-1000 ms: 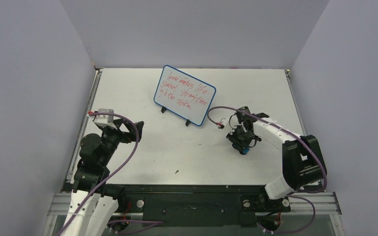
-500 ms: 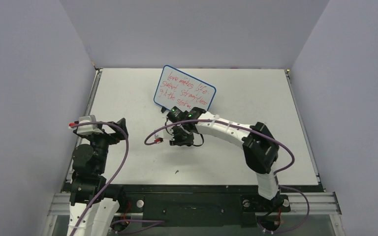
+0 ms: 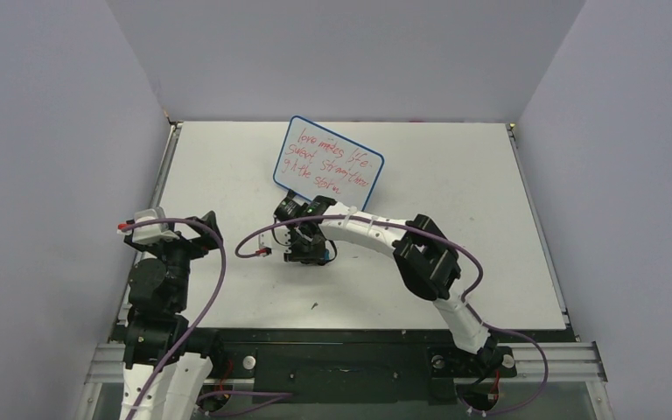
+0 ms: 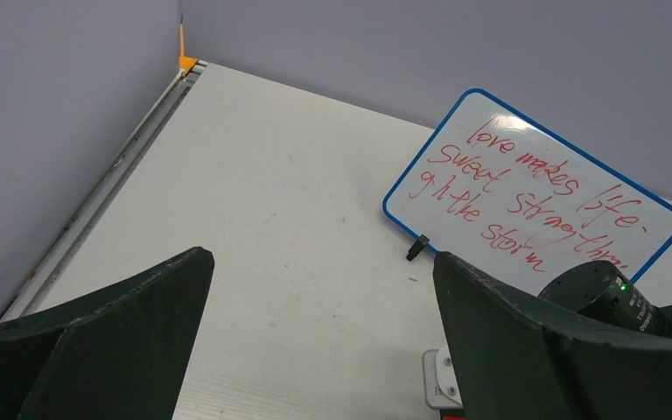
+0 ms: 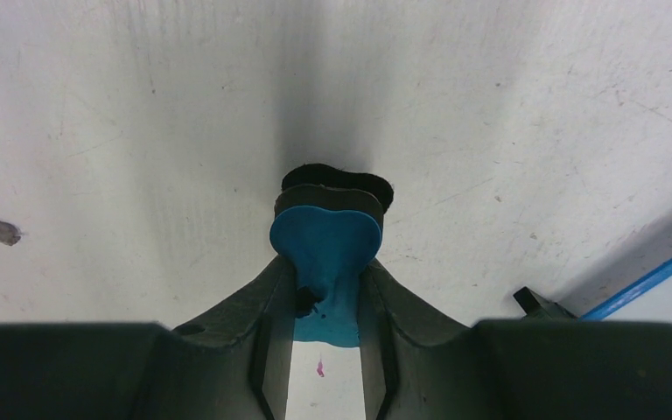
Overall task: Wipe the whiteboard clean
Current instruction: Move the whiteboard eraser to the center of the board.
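Left gripper (image 3: 199, 226): my jaws stand wide apart with nothing between them. It sits well to the near-left of the whiteboard (image 3: 328, 168), and its wrist camera looks across bare table (image 3: 455, 175) at the board's face.
Speck (image 3: 313, 305): a small dark mark on the table, well in front of the whiteboard.
Right gripper (image 3: 304, 254): my arm reaches across the table. The jaws are clamped on the eraser (image 5: 324, 229), just in front of the whiteboard's left half.
Eraser: the blue body is pinched between my fingers (image 5: 273, 289), with the black pad at its far end pointing down at the table. I cannot tell whether it touches the table. It is apart from the whiteboard.
Stand foot (image 5: 538, 302): black, on the table just behind the eraser, under the whiteboard's blue rim.
Whiteboard: it is propped upright on its stand in the far half of the table, right end nearer me. Three lines of red handwriting cover it.
Walls (image 3: 341, 52): plain grey-lilac, behind the whiteboard and to both sides.
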You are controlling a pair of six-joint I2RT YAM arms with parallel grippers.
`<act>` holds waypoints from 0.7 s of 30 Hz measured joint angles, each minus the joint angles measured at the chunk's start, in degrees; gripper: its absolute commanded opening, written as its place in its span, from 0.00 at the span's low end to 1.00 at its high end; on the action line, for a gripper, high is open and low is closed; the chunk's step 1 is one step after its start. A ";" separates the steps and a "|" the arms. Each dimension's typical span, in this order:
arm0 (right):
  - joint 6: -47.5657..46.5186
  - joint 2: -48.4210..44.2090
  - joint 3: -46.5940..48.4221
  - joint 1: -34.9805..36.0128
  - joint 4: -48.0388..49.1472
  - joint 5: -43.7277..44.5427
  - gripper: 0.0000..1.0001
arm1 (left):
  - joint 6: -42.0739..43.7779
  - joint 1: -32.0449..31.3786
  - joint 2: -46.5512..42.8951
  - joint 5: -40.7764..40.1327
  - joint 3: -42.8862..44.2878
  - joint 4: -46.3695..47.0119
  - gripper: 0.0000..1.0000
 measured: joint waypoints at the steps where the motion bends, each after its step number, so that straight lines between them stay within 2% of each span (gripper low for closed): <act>1: 0.31 0.33 0.00 0.00 -0.04 -0.13 0.29 | 0.00 0.00 -0.07 -0.09 0.00 -0.09 0.96; 5: 0.79 1.99 0.00 0.00 -0.42 -0.61 0.38 | 0.00 0.00 -0.22 -0.48 0.00 -0.28 0.96; 9: 1.20 2.38 0.00 0.00 -0.79 -0.79 0.55 | 0.00 0.00 -0.22 -0.68 0.02 -0.28 0.96; 13: 2.08 2.38 0.00 -0.02 -0.83 -0.96 0.66 | 0.00 0.00 -0.22 -0.68 0.02 -0.31 0.96; 21: 3.26 0.66 -0.11 -2.60 -1.09 -2.23 0.74 | -0.04 0.00 -0.22 -0.96 0.33 -0.68 0.95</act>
